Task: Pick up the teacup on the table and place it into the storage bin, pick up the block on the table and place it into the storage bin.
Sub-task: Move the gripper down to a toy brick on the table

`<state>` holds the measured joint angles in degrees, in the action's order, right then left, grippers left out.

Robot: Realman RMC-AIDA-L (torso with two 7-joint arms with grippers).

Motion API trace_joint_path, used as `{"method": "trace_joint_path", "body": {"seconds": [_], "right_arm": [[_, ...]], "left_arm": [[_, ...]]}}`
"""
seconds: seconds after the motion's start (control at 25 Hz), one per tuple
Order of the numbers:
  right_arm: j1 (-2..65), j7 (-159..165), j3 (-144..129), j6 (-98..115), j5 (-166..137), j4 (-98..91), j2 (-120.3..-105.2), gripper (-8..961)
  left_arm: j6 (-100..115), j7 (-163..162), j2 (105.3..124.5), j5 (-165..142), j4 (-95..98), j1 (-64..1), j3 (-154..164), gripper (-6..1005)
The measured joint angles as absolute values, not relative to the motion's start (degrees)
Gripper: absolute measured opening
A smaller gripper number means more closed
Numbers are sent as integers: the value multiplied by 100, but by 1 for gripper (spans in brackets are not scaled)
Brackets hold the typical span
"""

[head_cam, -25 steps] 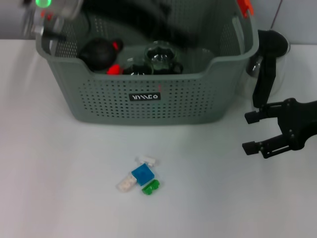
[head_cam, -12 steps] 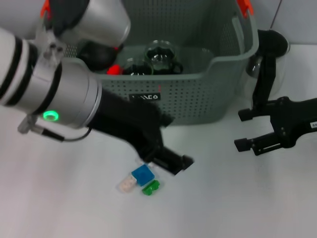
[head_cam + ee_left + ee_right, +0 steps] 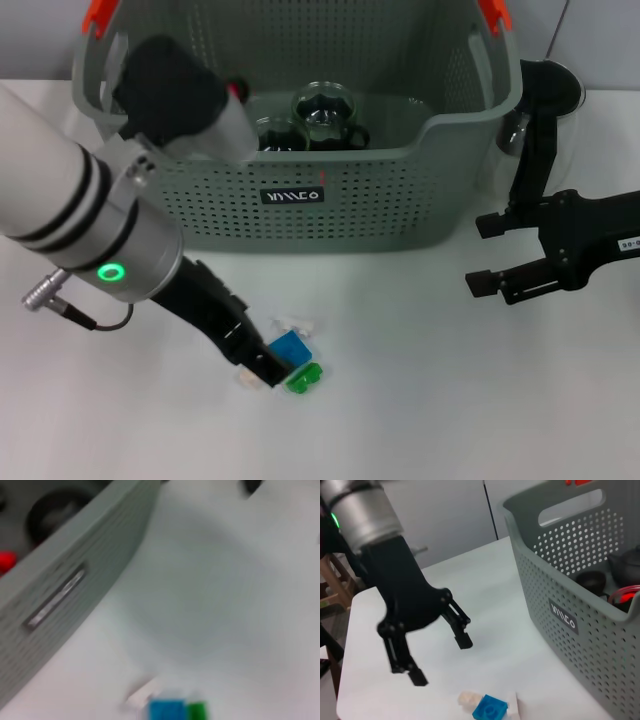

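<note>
The storage bin point(image 3: 300, 190) stands at the back middle of the white table, with a glass teacup point(image 3: 322, 112) and dark items inside it. A blue block point(image 3: 290, 349) lies in front of the bin with a green piece point(image 3: 305, 377) and small white pieces beside it. My left gripper point(image 3: 262, 368) is low at the left side of the blue block. The right wrist view shows the left gripper point(image 3: 440, 659) open and empty, above the block point(image 3: 490, 709). The left wrist view shows the block point(image 3: 167, 711) and the bin wall point(image 3: 60, 580). My right gripper point(image 3: 485, 255) is open and empty to the right of the bin.
A black and clear object point(image 3: 542, 115) stands behind my right gripper, close to the bin's right corner. My left arm's grey body point(image 3: 90, 230) reaches across the bin's left front. White table point(image 3: 450, 400) lies to the right of the blocks.
My left arm has swung from over the bin down to the blocks on the table. My right gripper has shifted a little to the left.
</note>
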<state>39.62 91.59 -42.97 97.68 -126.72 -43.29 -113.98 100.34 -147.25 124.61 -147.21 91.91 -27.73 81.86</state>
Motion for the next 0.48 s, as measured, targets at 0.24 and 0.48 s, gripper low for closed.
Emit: {"method": "trace_joint_path", "body": {"seconds": [0.24,0.48], "right_arm": [[4022,9213,-4298,9747,-12673,-4329,-11400,944],[4055,9198,-4298,9736,-12674,-4327,-11397,944]], "left_arm": [[9772,-15135,12479,-15533,9119,-2804,9082,907],[9520,-15391,12481,-15693,8756,-2958,9535,898]]}}
